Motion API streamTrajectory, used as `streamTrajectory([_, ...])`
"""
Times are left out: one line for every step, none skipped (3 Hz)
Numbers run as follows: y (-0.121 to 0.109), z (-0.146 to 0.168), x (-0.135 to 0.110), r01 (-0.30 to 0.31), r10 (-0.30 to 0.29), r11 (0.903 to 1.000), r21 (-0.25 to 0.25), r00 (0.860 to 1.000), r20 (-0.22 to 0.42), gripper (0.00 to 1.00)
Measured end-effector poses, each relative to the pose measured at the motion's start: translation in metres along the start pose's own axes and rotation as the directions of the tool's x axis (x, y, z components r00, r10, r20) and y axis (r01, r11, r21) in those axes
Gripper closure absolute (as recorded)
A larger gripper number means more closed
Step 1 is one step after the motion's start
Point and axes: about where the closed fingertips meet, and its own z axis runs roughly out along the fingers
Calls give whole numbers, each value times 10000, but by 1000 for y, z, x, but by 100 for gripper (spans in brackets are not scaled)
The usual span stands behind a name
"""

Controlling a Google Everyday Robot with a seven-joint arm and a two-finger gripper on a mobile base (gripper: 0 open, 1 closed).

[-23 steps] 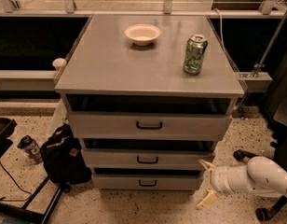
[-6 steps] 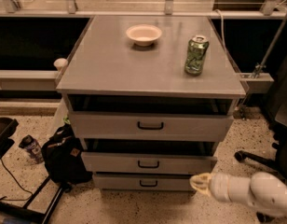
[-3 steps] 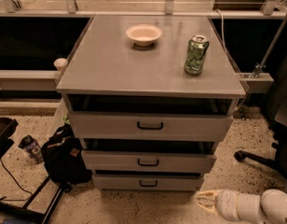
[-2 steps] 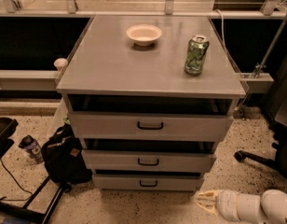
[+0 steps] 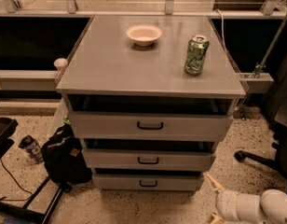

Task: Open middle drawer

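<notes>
While end effector (image 5: 212, 199) hangs splayed at lower right | middle drawer (image 5: 181, 161) lies up-left, apart

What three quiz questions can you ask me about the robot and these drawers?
1. True or false: the gripper is touching the middle drawer.
2. What stands on the cabinet top with the white bowl? A) a green can B) a teapot C) a banana
3. Fill in: ___ drawers have black handles.

Key
1. False: the gripper, open, hangs low, to the right of the lowest drawer and apart from it.
2. A
3. three
</notes>
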Motion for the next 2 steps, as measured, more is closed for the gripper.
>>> streamTrajectory([0,0,0,-5,5,10000,-1,10000,1,0])
streamTrajectory([-30,13,6,-60,73,9998,209,9980,-620,0])
